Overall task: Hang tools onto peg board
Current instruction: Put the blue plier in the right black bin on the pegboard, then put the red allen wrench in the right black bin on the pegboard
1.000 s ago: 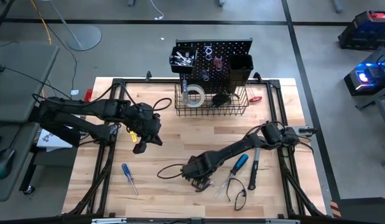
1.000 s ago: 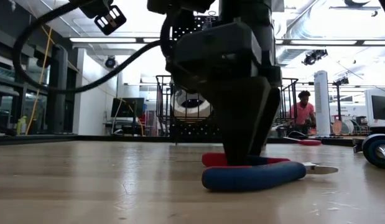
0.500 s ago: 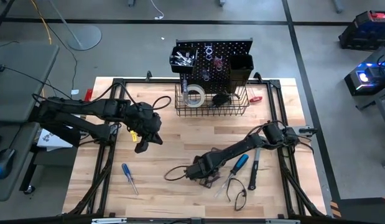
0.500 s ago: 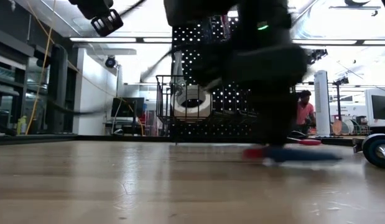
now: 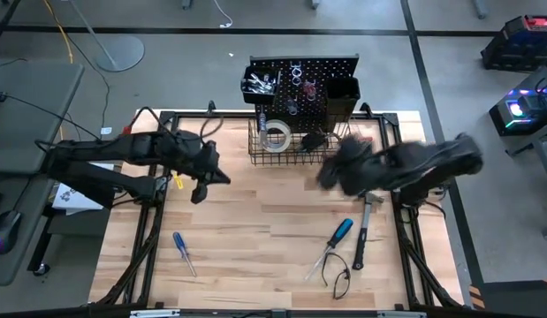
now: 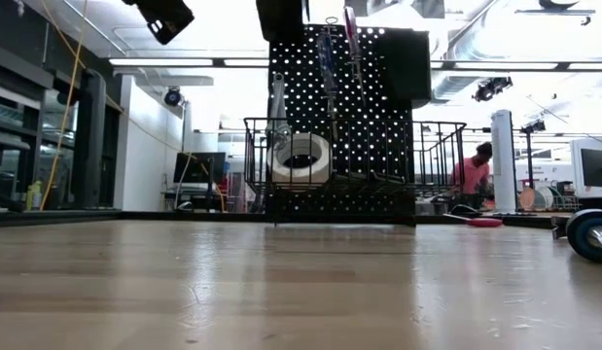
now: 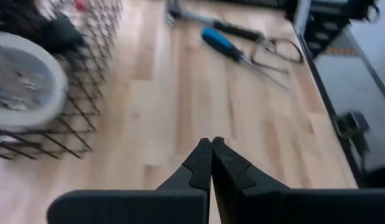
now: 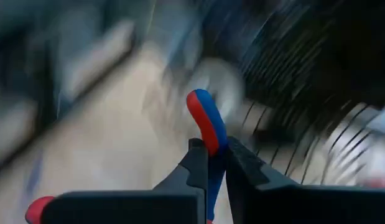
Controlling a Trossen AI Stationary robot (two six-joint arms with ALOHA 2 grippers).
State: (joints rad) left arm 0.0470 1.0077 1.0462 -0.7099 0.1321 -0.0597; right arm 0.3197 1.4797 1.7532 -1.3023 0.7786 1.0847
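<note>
The right gripper (image 8: 216, 163) is clamped on the red-and-blue handle of a pair of pliers (image 8: 206, 124) — the handle stands up between the two fingers, and a second red handle tip shows low beside the gripper body. In the high view the right gripper (image 5: 337, 170) appears blurred above the table, at about 4 o'clock from the wire basket (image 5: 300, 152) and just beside its front corner.

The left gripper (image 7: 211, 163) has its fingers pressed together with nothing between them. In the high view it (image 5: 200, 187) hangs over the table (image 5: 255, 221) at about 8 o'clock from the basket, clear of it.

The peg board (image 5: 308, 84) stands upright at the far edge of the table — two black bins (image 5: 260, 81) are mounted on it and the basket sits at its foot. A white tape roll (image 5: 275, 135) lies in the basket.

Loose tools rest on the table:
- a blue-handled screwdriver (image 5: 183, 250) at about 7 o'clock from the table centre;
- a second blue-handled screwdriver (image 5: 336, 238), a black-handled hammer (image 5: 361, 231) and a black loop (image 5: 339, 281) at about 4 to 5 o'clock.

A person (image 6: 470, 171) is visible in the room beyond the table.
</note>
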